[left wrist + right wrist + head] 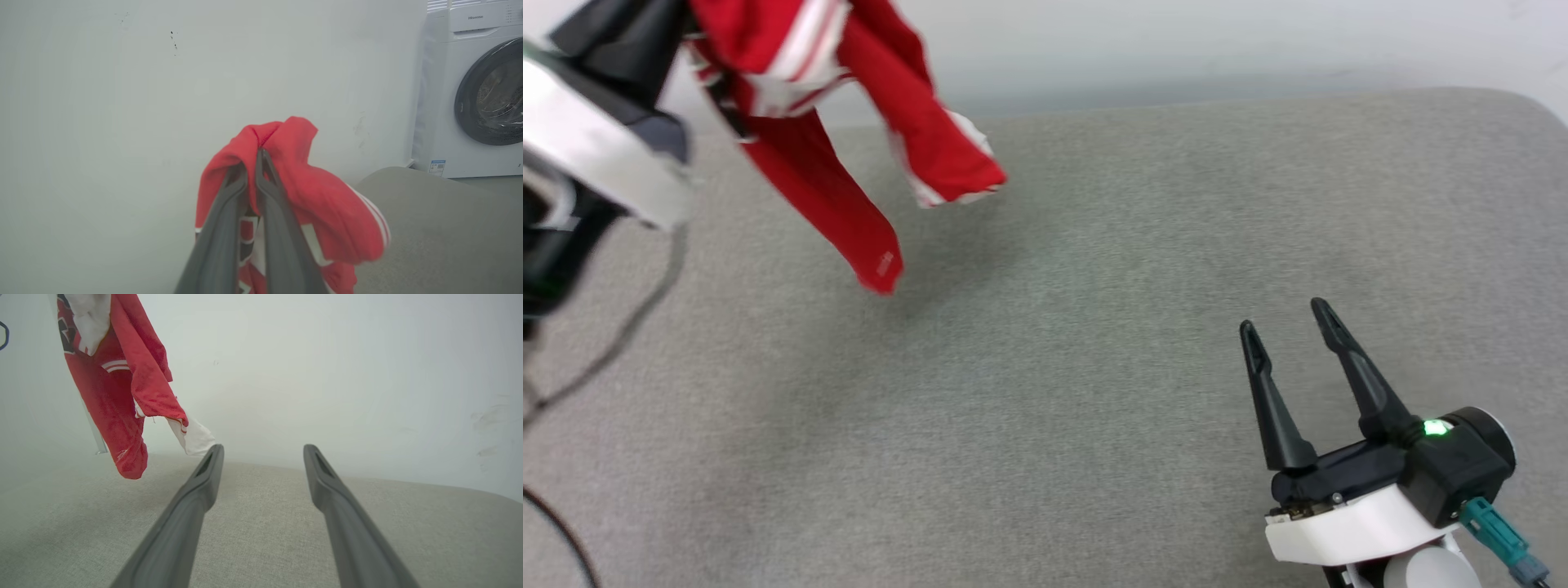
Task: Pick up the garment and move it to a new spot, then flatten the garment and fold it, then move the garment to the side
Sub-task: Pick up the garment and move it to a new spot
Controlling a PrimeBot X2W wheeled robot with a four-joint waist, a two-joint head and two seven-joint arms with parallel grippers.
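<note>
Head view shows the left arm [596, 155] raised at the upper left, with the garment [800, 163] hanging from it above the grey surface [1094, 343]. The garment is bunched, red with white striped trim. Two red lobes dangle from it, and the lowest tip is clear of the surface, with a soft shadow beneath it. At the lower right the right gripper [1283, 315] is held well above the surface, its two fingers spread wide with nothing between them, well apart from the garment.

Left wrist view shows the left gripper [251, 161] with its fingers pressed together on a fold of red fabric, which bulges over the tips and drapes down to the right. Behind it stand a pale wall [122, 102] and, at the right, a white washing machine [478, 90].

Right wrist view has the garment dangling at the upper left, beyond the parted fingers.
</note>
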